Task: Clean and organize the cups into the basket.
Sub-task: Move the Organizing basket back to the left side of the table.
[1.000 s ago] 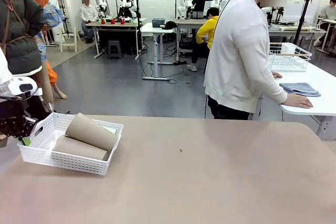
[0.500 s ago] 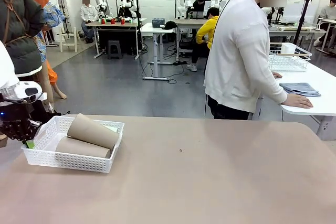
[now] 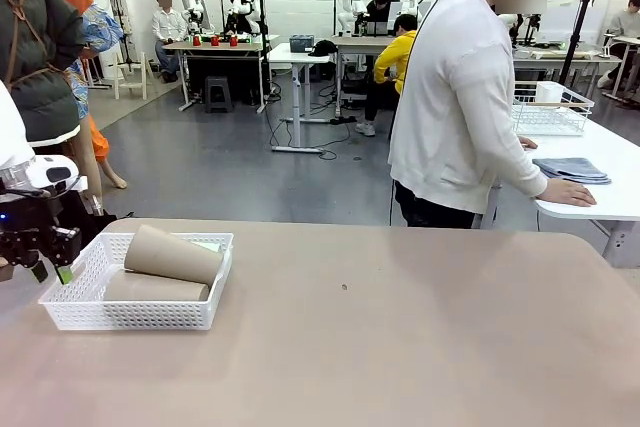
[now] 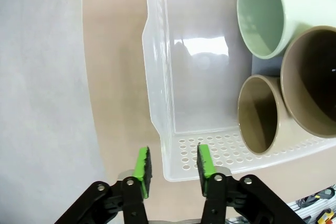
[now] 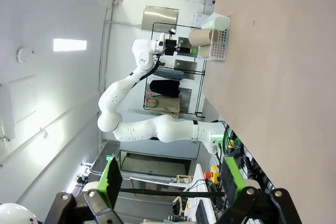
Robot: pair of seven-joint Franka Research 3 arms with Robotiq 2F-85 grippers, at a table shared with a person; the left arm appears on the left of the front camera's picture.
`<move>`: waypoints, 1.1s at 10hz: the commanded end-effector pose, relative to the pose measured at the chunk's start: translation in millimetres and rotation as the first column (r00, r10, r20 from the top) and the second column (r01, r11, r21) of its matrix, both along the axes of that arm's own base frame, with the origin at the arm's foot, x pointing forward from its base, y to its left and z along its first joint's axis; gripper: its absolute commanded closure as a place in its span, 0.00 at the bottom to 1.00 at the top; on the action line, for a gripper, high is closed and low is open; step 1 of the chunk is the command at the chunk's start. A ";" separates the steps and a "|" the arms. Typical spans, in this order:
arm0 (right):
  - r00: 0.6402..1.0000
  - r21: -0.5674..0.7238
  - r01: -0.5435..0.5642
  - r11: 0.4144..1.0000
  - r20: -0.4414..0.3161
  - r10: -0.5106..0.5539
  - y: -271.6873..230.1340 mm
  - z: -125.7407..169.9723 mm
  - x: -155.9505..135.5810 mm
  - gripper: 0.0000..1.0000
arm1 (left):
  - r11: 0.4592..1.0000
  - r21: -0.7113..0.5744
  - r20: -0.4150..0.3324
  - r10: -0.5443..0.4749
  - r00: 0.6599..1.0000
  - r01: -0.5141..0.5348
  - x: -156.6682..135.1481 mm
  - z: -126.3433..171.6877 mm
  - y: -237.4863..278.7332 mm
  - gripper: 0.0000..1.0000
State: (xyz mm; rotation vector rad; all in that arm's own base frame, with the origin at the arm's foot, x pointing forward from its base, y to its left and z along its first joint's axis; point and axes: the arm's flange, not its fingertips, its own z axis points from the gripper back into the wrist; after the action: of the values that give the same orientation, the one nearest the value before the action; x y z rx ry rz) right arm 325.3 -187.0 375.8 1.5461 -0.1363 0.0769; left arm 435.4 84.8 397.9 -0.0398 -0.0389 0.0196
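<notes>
The white lattice basket (image 3: 130, 315) sits flat on the tan table at the left. One tan cup (image 3: 175, 255) lies across another tan cup (image 3: 155, 290), and a sliver of the mint cup (image 3: 208, 245) shows behind them. In the left wrist view the basket (image 4: 157, 77) holds the mint cup (image 4: 262, 14) and two tan cups (image 4: 315, 82) (image 4: 260, 114), all on their sides. My left gripper (image 3: 52, 272) (image 4: 173, 163) is open at the basket's left end, its pads astride the end wall without pinching it. My right gripper (image 5: 172, 182) is open with nothing in it.
A person in a white sweater (image 3: 455, 97) stands at the far side, one hand beside a folded cloth (image 3: 572, 169) on a neighbouring white table with a wire basket (image 3: 550, 112). The table edge (image 4: 89, 103) runs close beside the basket's left end.
My left gripper has opened and let go of the basket's end wall. The basket, slanted before, has swung round and settled square and flat on the table.
</notes>
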 end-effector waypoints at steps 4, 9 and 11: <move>1.000 0.012 0.007 1.000 0.016 -0.007 1.5 -2.2 -1.3 0.00 | 1.000 -0.015 0.021 0.009 1.000 -0.009 -10.5 9.4 -3.8 0.00; 1.000 0.012 0.007 1.000 0.016 -0.007 1.5 -2.2 -1.3 0.00 | 0.999 -0.036 0.024 0.023 0.999 -0.023 -27.4 28.5 -11.9 0.00; 1.000 0.012 0.007 1.000 0.016 -0.007 1.5 -2.2 -1.3 0.00 | 0.991 -0.115 0.099 -0.054 0.994 0.065 -81.3 81.7 -29.6 0.00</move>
State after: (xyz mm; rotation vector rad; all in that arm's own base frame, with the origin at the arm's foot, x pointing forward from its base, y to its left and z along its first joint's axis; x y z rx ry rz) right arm 325.4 -186.7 375.7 1.5464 -0.1356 0.0774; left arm 394.1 67.1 450.3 -0.1049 -0.0888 0.0081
